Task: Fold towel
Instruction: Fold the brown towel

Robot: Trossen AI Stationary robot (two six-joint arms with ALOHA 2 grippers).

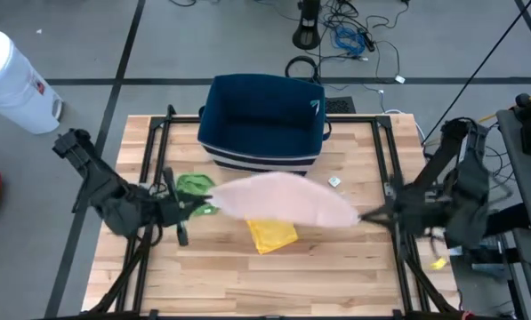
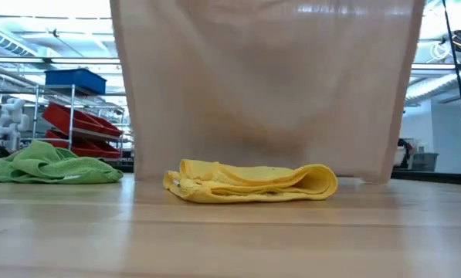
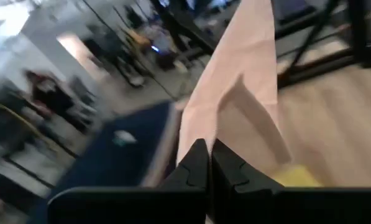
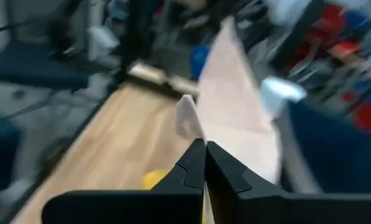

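Observation:
A pale pink towel (image 1: 283, 200) is stretched in the air between my two grippers above the table's middle; in the low view it hangs as a wide sheet (image 2: 265, 85) with its lower edge just above the wood. My left gripper (image 1: 213, 209) is shut on its left end, my right gripper (image 1: 361, 217) on its right end. A crumpled yellow cloth (image 1: 272, 235) lies on the table under the towel. A green cloth (image 1: 194, 185) lies on the table beside my left gripper. My left gripper pinches the towel's left upper corner (image 3: 205, 138) between its two shut fingers, coming level from the table's left. The towel is lifted and runs away from the fingers, fairly taut. My right gripper pinches the towel's right upper corner (image 4: 196, 135) between its two shut fingers, coming level from the table's right. The towel hangs below the hold and stretches toward the other gripper.
A dark blue bin (image 1: 263, 120) stands at the table's far middle, just behind the towel. A small white scrap (image 1: 334, 181) lies near it. A white barrel (image 1: 12, 80) stands off the table's far left. Bare wood lies toward the near edge.

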